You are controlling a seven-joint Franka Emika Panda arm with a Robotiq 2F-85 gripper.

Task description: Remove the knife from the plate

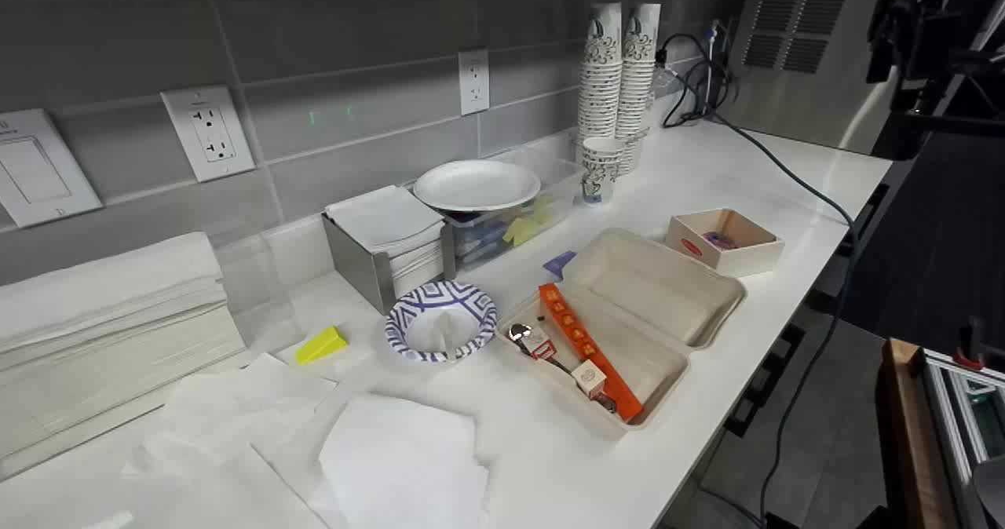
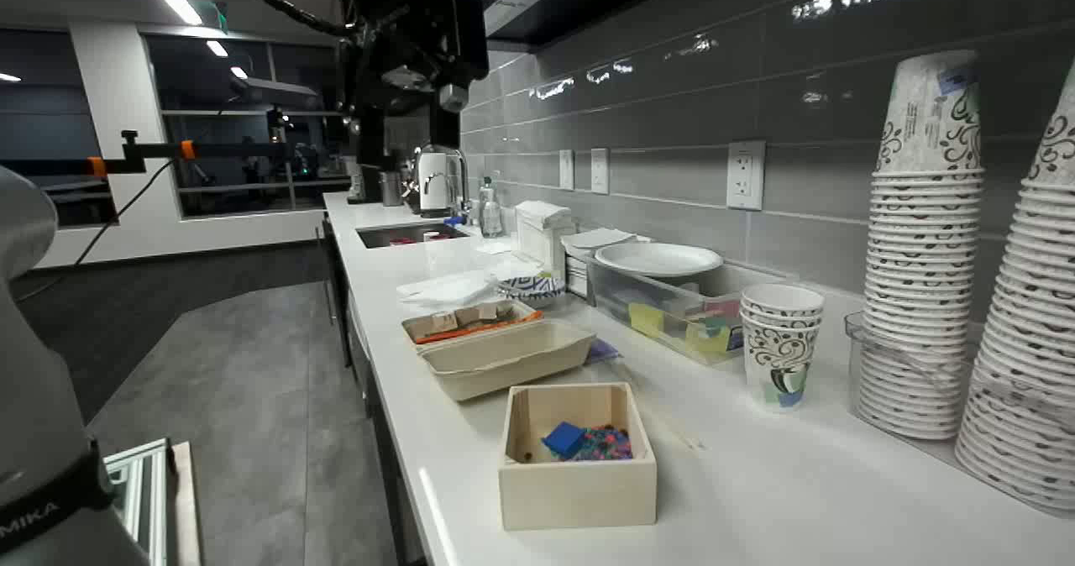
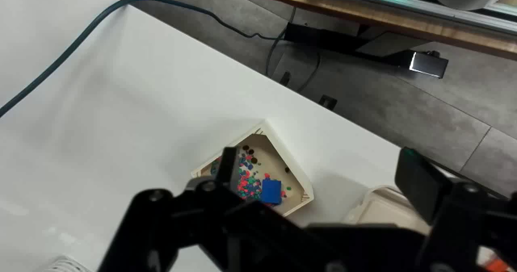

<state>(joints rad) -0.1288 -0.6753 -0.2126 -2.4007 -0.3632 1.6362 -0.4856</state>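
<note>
The plate (image 1: 422, 330) lies open from above, but the napkin holder (image 1: 357, 268) and clamshell box (image 1: 642, 292) sit close beside it.

Cups (image 1: 601, 93) and napkins (image 1: 385, 219) line the back edge of the table (image 2: 798, 490); an open carton (image 1: 620, 309) and box (image 2: 579, 489) sit nearer its front edge.

In an exterior view, cam slants down over the tabletop (image 1: 542, 466) to the tiled wall (image 1: 353, 34), mid-range. In an exterior view it looks flatter, lengthwise to the sink (image 2: 378, 236) way off there, wooden box (image 2: 579, 495) close up — both catch box & clamshell (image 1: 652, 290). Wrist cam: steep down past the fingers (image 3: 420, 183), box shared w/ both.
</note>
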